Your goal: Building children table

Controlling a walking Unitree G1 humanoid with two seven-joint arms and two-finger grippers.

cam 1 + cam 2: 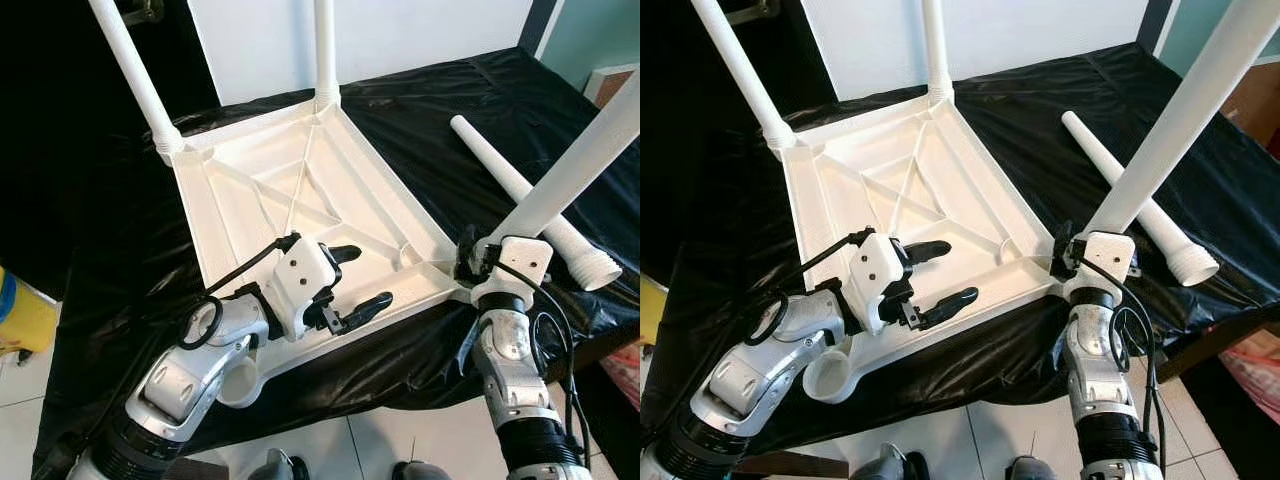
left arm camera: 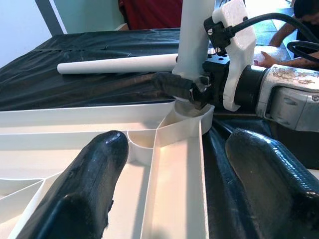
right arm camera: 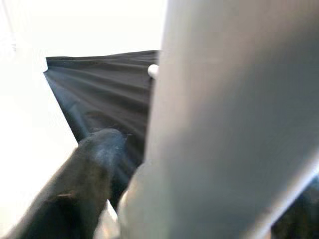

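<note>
A: What do you have in front of you?

B: I see the white tabletop (image 1: 300, 200) lying upside down on the table (image 1: 420, 110), which is draped in black sheeting. Two legs (image 1: 135, 75) stand up from its far corners, and a loose leg (image 1: 520, 195) lies on the sheeting to the right.

A: And my right gripper (image 1: 470, 262)?

B: Its jaws are closed around the base of a third leg (image 1: 575, 165), right at the near right corner socket. That leg tilts up and to the right.

A: The left gripper (image 1: 352, 282)?

B: It hovers over the tabletop's near edge, jaws spread wide with nothing between them. The near left corner socket (image 1: 828, 378) is still without a leg.
</note>
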